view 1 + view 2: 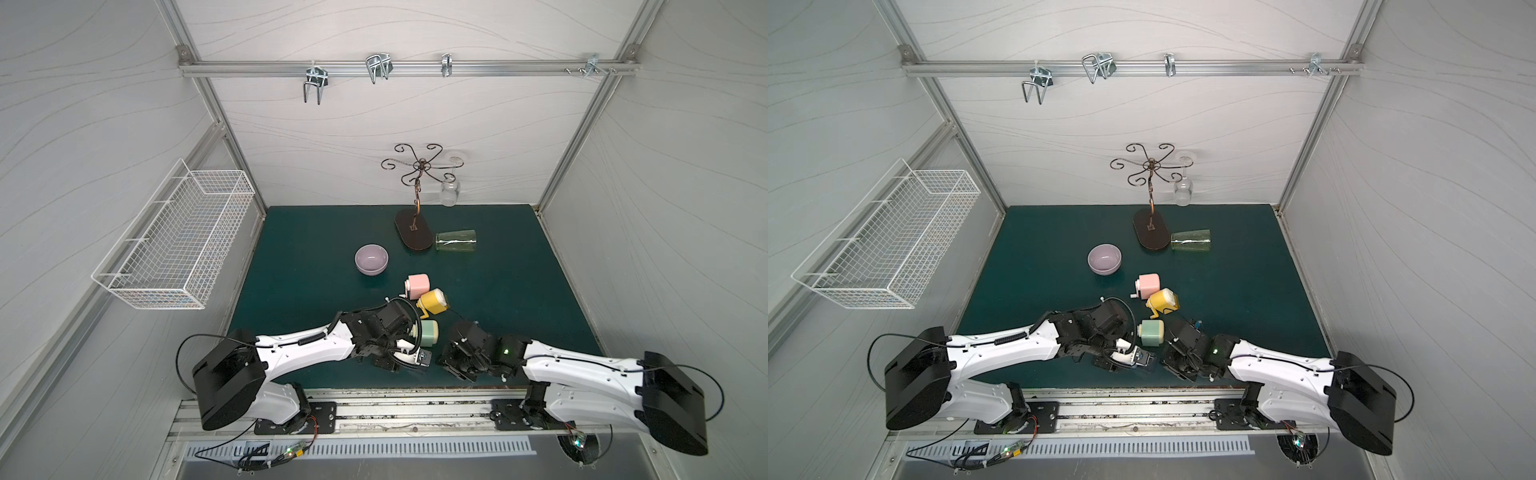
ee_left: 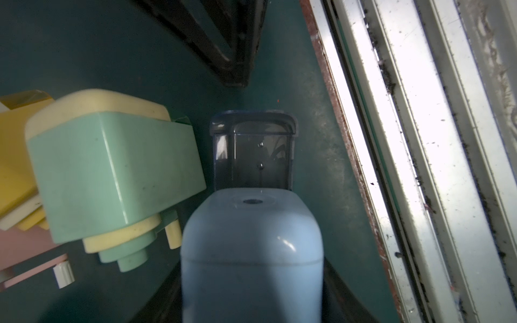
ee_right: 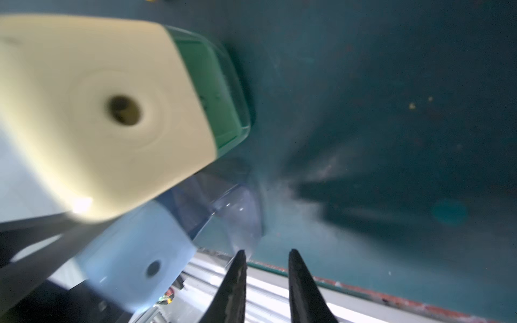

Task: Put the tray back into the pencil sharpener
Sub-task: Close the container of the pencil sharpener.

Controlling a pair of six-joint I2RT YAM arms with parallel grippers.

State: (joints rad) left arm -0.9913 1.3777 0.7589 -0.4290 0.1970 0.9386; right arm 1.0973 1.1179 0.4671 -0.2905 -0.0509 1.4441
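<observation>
At six o'clock on the counter [image 1: 519, 291] our left tool [image 2: 251, 268] clamps the blue sharpener [image 2: 251, 246], tray [image 2: 253, 148] half out; right tool [image 3: 267, 253] narrowly parted, empty

The sharpener [image 2: 251, 251] is glossy plastic, the tray [image 2: 253, 148] translucent.

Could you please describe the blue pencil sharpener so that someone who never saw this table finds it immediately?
Start at the dark green mat and go to its near edge, beside the metal rail. There the left hand grips it, right next to the green sharpener. It is the only pale blue sharpener, and a clear grey tray shows at its front.
</observation>
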